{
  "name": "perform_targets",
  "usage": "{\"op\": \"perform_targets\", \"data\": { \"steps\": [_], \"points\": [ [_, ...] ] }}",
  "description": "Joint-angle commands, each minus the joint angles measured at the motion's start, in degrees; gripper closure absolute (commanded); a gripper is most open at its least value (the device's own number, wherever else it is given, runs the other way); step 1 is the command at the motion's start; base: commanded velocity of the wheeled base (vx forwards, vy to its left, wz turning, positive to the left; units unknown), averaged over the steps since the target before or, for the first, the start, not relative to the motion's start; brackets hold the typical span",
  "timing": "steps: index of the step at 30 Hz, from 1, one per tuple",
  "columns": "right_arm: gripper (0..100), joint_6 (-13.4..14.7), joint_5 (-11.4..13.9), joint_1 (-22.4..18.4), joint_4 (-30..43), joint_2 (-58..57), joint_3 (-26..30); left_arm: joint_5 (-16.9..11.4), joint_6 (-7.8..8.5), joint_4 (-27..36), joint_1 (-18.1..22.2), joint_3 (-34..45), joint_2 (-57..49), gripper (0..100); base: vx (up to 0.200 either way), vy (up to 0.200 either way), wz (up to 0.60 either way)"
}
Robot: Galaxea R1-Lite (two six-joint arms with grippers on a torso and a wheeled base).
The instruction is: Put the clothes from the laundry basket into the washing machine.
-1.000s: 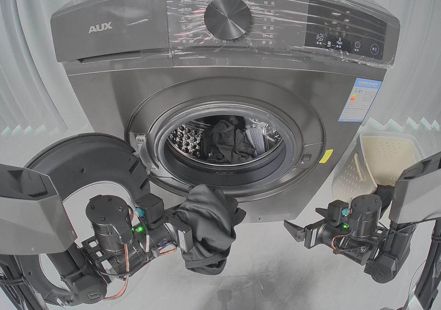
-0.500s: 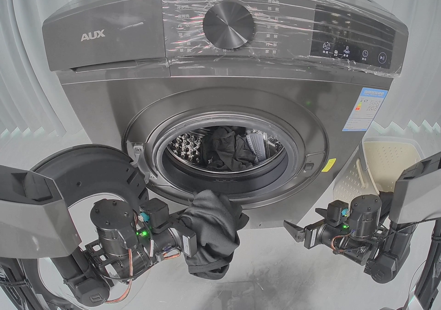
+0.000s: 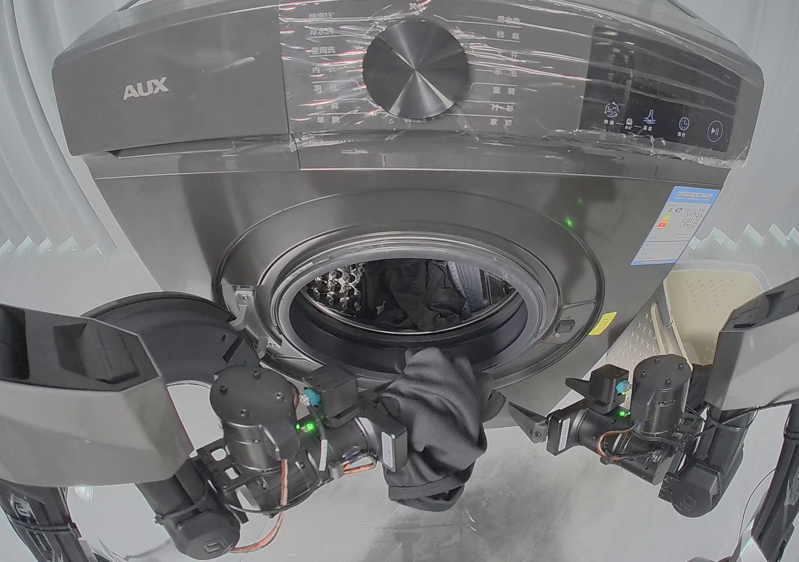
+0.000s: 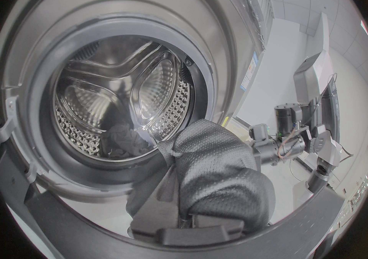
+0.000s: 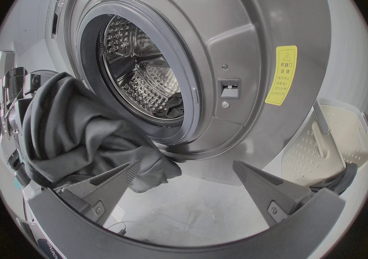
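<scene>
Our left gripper (image 4: pixel 187 222) was clamped on a dark grey garment (image 3: pixel 437 414). The cloth draped over the gripper and hung at the lower rim of the washing machine (image 3: pixel 399 189) opening, outside the drum (image 4: pixel 153 91). The door (image 3: pixel 158 330) stood swung open on our left. More dark clothes (image 3: pixel 416 293) lay inside the drum. Our right gripper (image 5: pixel 184 167) hovered near the machine's front, fingers spread, holding nothing. The cream laundry basket (image 3: pixel 707 301) stood just beside the machine on our right.
</scene>
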Motion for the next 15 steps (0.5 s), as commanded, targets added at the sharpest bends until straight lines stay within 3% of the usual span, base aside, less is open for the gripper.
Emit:
{"op": "perform_targets", "data": {
  "steps": [1, 3, 5, 11, 15],
  "points": [
    [0, 0.06, -0.01, 0.56, -0.03, -0.42, 0.19, -0.79, -0.41, -0.05, 3.26, -12.31, 9.17, 100, 0.0, 0.0, 0.0],
    [0, 0.06, -0.01, 0.65, -0.03, -0.51, 0.19, -0.35, -0.41, -0.14, 3.79, -14.95, 10.84, 100, 0.0, 0.0, 0.0],
    [0, 0.06, -0.01, 0.82, -0.03, -1.12, 0.19, 1.41, -0.33, -0.05, 5.81, -23.3, 15.59, 100, 0.0, 0.0, 0.0],
    [0, 0.06, 0.08, 0.82, -0.03, -1.3, 0.45, 5.62, -0.59, 0.3, 8.1, -33.4, 20.77, 100, 0.0, 0.0, 0.0],
    [0, 0.06, 0.08, 1.44, -0.03, -1.21, 0.71, 5.98, -0.59, 0.82, 8.62, -37.01, 22.09, 100, 0.0, 0.0, 0.0]
  ]
}}
